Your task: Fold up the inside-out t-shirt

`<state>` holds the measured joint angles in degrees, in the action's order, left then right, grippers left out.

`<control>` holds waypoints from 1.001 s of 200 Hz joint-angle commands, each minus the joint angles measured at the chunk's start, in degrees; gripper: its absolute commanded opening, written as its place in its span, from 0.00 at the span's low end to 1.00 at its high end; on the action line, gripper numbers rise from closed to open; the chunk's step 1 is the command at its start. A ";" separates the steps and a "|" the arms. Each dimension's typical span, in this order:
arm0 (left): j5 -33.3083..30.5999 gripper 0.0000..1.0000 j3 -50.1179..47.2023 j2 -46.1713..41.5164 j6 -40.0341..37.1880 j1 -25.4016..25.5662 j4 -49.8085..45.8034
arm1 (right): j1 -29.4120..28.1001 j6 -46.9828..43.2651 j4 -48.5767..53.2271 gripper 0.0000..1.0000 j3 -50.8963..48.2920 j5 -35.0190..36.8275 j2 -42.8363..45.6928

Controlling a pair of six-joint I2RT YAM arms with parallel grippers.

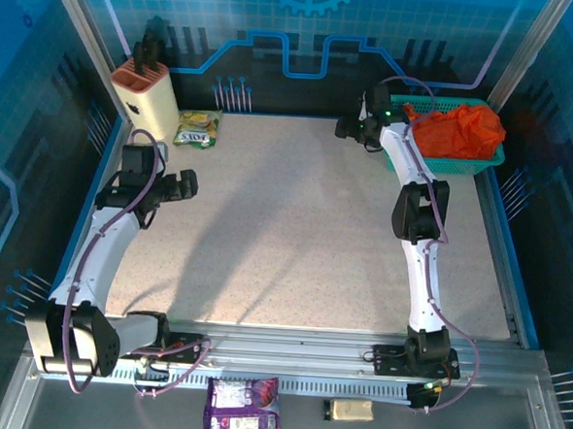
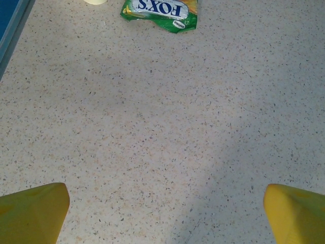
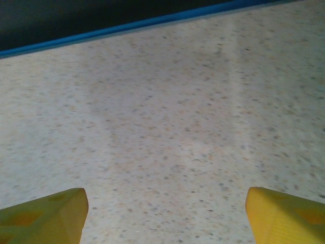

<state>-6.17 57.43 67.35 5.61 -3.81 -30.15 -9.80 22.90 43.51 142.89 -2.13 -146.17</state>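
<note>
Early stage of the folding task. The plain bright orange cloth t-shirt (image 1: 457, 128) lies bunched and wrinkled inside the teal plastic mesh basket (image 1: 469, 168) at the far right corner of the speckled beige counter (image 1: 294, 244). None of it is spread out, turned or folded, so every step appears to remain: lifting it out, laying it flat on the open counter, and making the folds. The right claw (image 1: 346, 129) hangs just to the left of the basket over bare counter, its yellow fingertips (image 3: 43, 216) set wide apart with nothing between them. The left claw (image 1: 189, 182) is well to the left of the basket and nearer the arm bases, likewise spread wide and empty. Far to the left of the basket stand a cream block holder with dark handles (image 1: 145, 94) and, beside it, a green crinkled sweets packet (image 1: 196, 128); both sit at the counter's far edge and may crowd a spread shirt. A purple foil packet (image 1: 243, 411) and a small tan box (image 1: 349, 409) lie off the counter, well in front of the basket. The basket's wall is the likeliest hindrance to the lift.
</note>
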 commanded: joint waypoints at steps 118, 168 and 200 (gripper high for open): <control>-0.05 0.99 -0.47 -0.63 -0.54 -0.49 0.18 | 9.93 -3.60 6.67 0.71 2.63 5.33 4.99; 0.55 0.99 -0.56 0.15 -0.27 -0.49 0.19 | 9.19 -6.01 4.45 0.57 2.96 9.44 2.32; 0.07 0.99 -0.82 -0.03 0.10 -0.49 0.35 | 8.09 -7.61 4.83 0.21 5.67 10.86 4.48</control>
<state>-6.15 57.41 67.35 5.65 -3.86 -30.15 -0.47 16.86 47.64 144.84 5.87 -143.00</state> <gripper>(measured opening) 0.992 0.308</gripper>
